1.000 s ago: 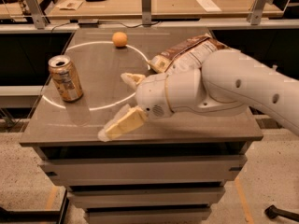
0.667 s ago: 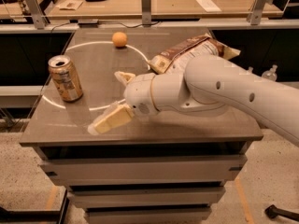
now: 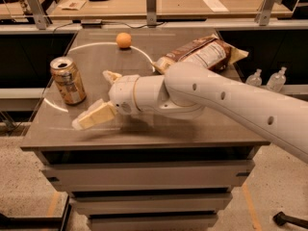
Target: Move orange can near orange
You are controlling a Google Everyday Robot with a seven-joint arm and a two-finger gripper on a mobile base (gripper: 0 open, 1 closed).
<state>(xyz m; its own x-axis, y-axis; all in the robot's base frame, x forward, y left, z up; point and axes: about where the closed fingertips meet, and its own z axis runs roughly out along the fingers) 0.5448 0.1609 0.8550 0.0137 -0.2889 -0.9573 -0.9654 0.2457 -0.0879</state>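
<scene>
**Figure.** Single camera view of the desk (image 3: pixel 202 129), read from left to right.

- **Far left:** the orange can (image 3: pixel 68 81) stands upright with its silver top and opening visible. It is just to the left of the end effector (image 3: pixel 91 99) and touches neither finger.
- **End effector:** it hangs low over the front-left part of the desk with its two cream-coloured fingers spread wide. One finger (image 3: pixel 94 118) slants down and leftward, in front of the can's base. The other (image 3: pixel 111 76) points to the rear, level with the can's upper half (the can faces the opening between them rather than sitting inside it).
- **Behind and slightly right of the end effector, well apart:** the orange (image 3: pixel 123 40) rests near the desk's far edge, on a thin white curved line (image 3: pixel 96 45) marked on the surface.
- **Further right and to the rear:** a brown and white crinkled snack bag (image 3: pixel 202 54) lies on its side, its near edge hidden by the white robot arm (image 3: pixel 226 100). The arm runs from the end effector to the lower right border.
- **Beyond the desk's right edge:** two small clear plastic bottles (image 3: pixel 276 78) stand.
</scene>
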